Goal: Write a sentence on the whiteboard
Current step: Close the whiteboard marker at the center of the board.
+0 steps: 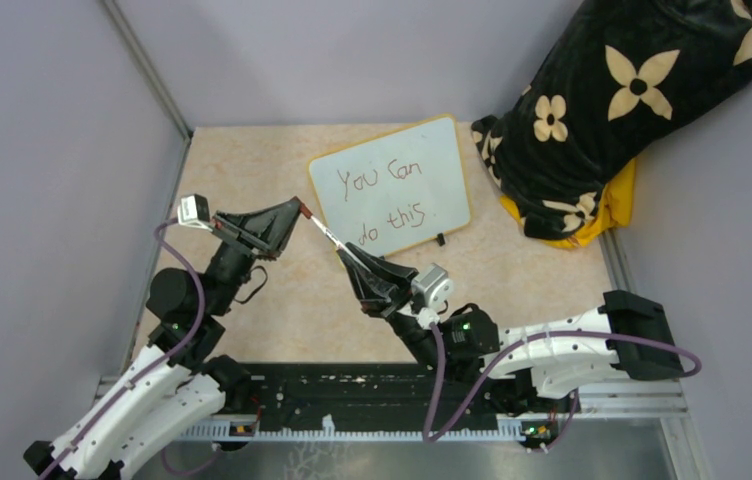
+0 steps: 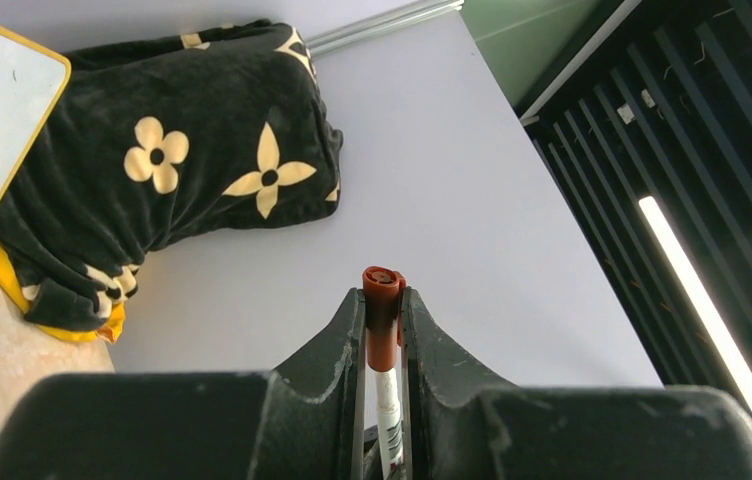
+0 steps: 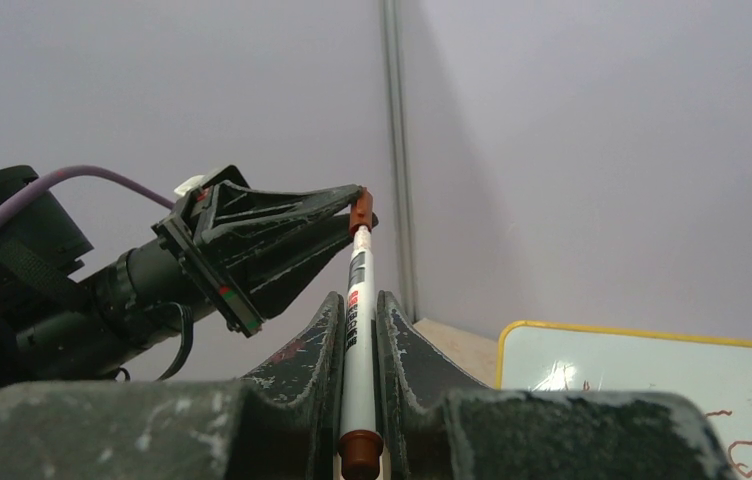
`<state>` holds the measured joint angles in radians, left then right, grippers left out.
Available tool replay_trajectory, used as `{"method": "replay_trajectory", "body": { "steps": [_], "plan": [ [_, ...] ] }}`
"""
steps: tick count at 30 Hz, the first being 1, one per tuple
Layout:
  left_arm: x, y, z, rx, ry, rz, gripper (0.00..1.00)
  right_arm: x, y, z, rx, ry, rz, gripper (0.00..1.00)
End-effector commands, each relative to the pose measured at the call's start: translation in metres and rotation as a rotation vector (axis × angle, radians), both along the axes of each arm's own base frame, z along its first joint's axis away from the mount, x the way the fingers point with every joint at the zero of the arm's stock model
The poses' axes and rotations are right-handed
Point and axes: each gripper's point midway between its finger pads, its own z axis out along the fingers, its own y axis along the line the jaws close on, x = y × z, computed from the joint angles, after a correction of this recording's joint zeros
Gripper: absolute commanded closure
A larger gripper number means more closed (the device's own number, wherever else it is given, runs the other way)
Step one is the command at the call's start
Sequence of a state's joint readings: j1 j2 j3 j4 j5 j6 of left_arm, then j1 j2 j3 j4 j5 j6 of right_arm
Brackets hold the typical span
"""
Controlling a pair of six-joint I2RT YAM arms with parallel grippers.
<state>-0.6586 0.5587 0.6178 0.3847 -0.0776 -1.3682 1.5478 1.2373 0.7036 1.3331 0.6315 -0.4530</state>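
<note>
1. Whiteboard point(image 1: 434, 158) sits toward the bench's point(image 1: 252, 170) far side; the sentence point(image 1: 390, 196) "You Can do this" looks complete.
2. Marker point(image 1: 327, 232) bridges both arms: left jaws clenched on its cap point(image 2: 383, 310), right jaws clenched on its barrel point(image 3: 358, 330).
3. Risk: any misalignment between the arms could bend the marker, seat the cap crooked, or drop it.

Left hand point(image 1: 298, 208) clamped, right hand point(image 1: 344, 252) clamped, tips facing
</note>
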Motion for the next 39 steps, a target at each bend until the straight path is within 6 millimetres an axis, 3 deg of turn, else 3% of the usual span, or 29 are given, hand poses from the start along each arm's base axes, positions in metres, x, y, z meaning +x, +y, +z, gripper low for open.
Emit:
{"method": "replay_trajectory", "body": {
  "steps": [1, 25, 39],
  "plan": [
    [-0.003, -0.003, 0.001, 0.007, -0.011, -0.024, 1.00, 0.003, -0.017, 0.037, 0.125, -0.012, -0.014, 1.00],
    [-0.009, -0.009, 0.014, -0.055, -0.036, -0.090, 1.00, 0.013, -0.011, 0.027, 0.104, -0.016, -0.041, 1.00],
    [-0.012, -0.026, 0.009, -0.034, -0.046, -0.179, 1.00, 0.020, -0.010, 0.030, 0.096, -0.081, -0.110, 1.00]
  ]
}}
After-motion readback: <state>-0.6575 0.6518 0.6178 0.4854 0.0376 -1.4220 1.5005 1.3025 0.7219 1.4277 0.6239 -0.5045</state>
